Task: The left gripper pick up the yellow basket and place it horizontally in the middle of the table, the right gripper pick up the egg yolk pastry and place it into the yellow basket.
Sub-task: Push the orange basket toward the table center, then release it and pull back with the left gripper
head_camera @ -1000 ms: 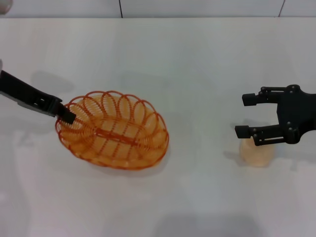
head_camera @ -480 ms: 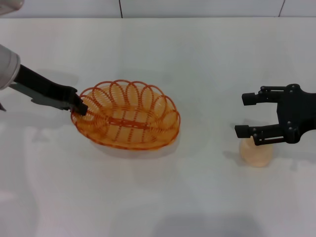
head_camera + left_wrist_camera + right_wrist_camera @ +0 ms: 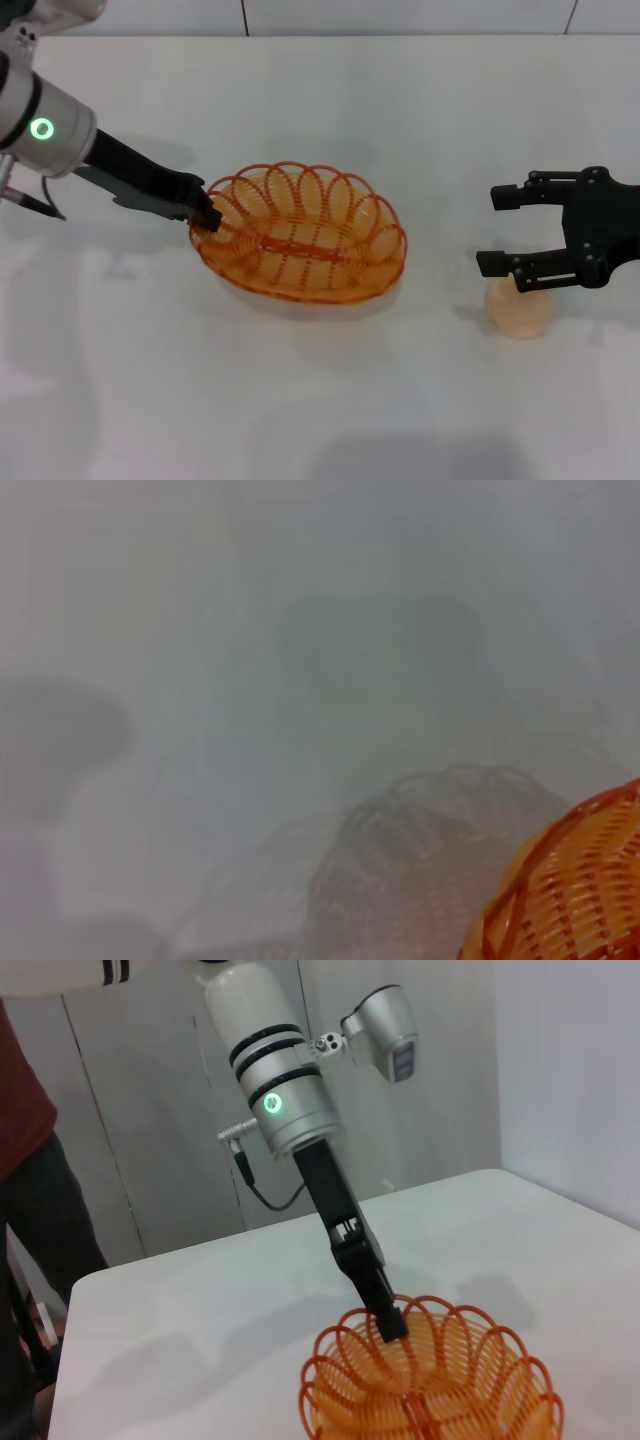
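Note:
The yellow basket [image 3: 303, 240], an oval orange-yellow wire basket with a looped rim, is near the middle of the table, lying lengthwise left to right. My left gripper [image 3: 207, 216] is shut on its left rim. The basket also shows in the left wrist view [image 3: 570, 890] and in the right wrist view [image 3: 430, 1380], where the left gripper [image 3: 388, 1327] grips the rim. The egg yolk pastry [image 3: 519, 308], small, pale and domed, sits on the table at the right. My right gripper [image 3: 498, 232] is open, hovering just above and behind the pastry.
The white table [image 3: 330, 400] spreads around both things. A tiled wall edge [image 3: 320, 20] runs along the back. In the right wrist view a person in a dark red top [image 3: 25, 1160] stands beyond the table's far side.
My left gripper has carried the basket to the right and a little farther back, toward the table's middle. The right gripper and the pastry have not moved.

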Robot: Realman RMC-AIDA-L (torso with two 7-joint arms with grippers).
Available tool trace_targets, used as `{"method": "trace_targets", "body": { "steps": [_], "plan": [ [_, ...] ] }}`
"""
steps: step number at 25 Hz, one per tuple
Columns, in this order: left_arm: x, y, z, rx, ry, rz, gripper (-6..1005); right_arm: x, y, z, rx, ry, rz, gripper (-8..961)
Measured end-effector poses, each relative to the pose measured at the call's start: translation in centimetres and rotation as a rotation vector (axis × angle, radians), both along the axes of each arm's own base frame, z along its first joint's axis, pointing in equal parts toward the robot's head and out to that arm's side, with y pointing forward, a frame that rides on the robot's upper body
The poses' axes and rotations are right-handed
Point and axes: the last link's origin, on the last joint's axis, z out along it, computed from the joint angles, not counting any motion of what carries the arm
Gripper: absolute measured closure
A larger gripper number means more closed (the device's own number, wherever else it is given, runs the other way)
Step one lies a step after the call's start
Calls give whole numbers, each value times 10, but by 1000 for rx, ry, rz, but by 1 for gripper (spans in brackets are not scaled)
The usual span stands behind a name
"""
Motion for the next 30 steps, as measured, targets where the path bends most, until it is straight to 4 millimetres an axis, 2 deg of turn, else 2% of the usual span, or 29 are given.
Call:
{"method": "trace_targets", "body": {
  "steps": [12,30],
  "plan": [
    [5,5,-15,38,-51,-7,919,-1,-3,3,-7,2,12,153],
    [-3,2,-26,18,-54,56,896,-5,-4,4,-23,3,32,155]
  ]
}}
